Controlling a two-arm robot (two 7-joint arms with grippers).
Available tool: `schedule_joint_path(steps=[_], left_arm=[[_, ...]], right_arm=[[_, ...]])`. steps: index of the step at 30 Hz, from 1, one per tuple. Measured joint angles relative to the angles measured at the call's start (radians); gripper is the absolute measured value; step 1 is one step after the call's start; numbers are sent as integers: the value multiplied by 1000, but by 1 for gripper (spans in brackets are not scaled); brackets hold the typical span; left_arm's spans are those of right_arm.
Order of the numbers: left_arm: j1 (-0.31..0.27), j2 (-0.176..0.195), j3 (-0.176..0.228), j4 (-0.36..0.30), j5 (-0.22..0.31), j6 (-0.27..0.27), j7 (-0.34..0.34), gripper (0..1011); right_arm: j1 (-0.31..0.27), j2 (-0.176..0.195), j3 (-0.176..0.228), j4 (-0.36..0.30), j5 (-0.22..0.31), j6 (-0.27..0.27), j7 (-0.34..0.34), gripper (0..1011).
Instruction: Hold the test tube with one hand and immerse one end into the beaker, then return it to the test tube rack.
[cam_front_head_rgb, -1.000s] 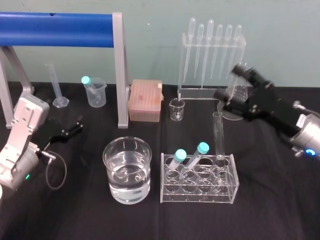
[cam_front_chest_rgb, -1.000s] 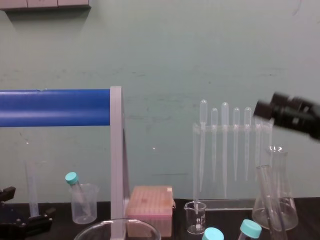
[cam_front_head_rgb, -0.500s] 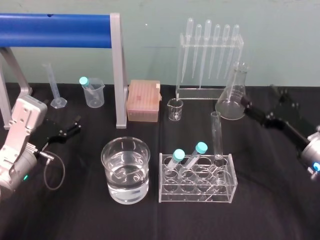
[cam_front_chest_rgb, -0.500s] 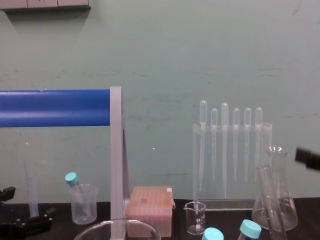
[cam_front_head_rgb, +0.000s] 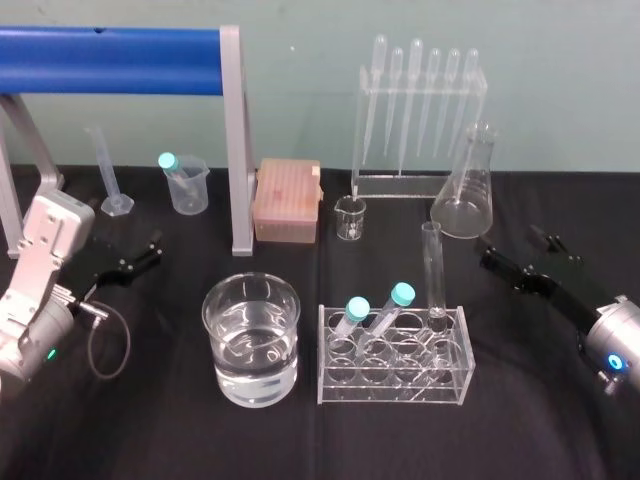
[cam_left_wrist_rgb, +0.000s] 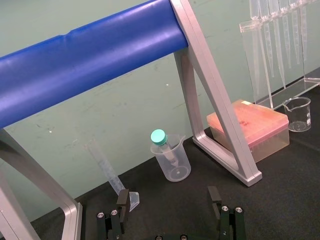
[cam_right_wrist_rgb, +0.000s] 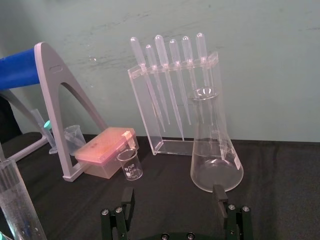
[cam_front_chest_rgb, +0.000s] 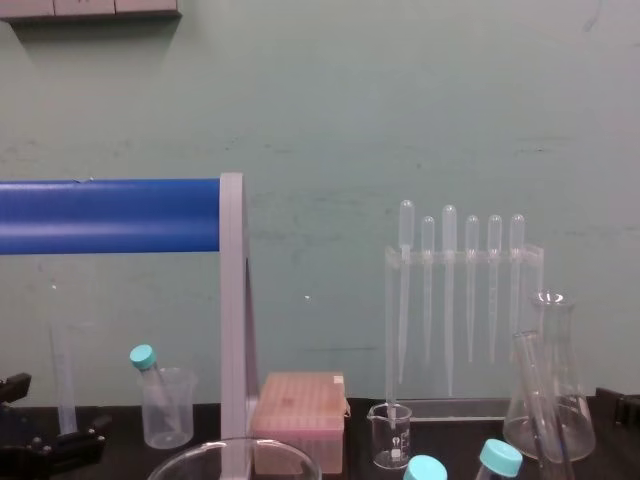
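Currently tube (cam_front_head_rgb: 436, 272) stands upright in rack's (cam_front_head_rgb: 395, 386) back-right slot, rim clear for pinching. Right hand (cam_front_head_rgb: 522, 255) is empty, jaws apart, near the counter's (cam_front_head_rgb: 540, 420) right edge. Left hand (cam_front_head_rgb: 140, 255) is parked open at the left edge. Beaker (cam_front_head_rgb: 253, 340) sits beside the rack.

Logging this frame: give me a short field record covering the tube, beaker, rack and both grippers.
test tube: upright in a right-end slot of the test tube rack, not gripped
beaker: left of the rack, apart from it, holding clear liquid
right gripper: open, empty, low over the table, right of the tube and apart from it
left gripper: open, empty, at the table's left side
task stage: tube in rack; whether it was dipped cannot be told
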Motion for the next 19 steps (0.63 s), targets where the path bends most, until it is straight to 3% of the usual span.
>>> schedule_joint_path(steps=[19], left_arm=[[0, 0, 0, 0, 0, 0, 0, 1000]], right_arm=[[-1, 5, -1, -7, -2, -3, -1, 1000]])
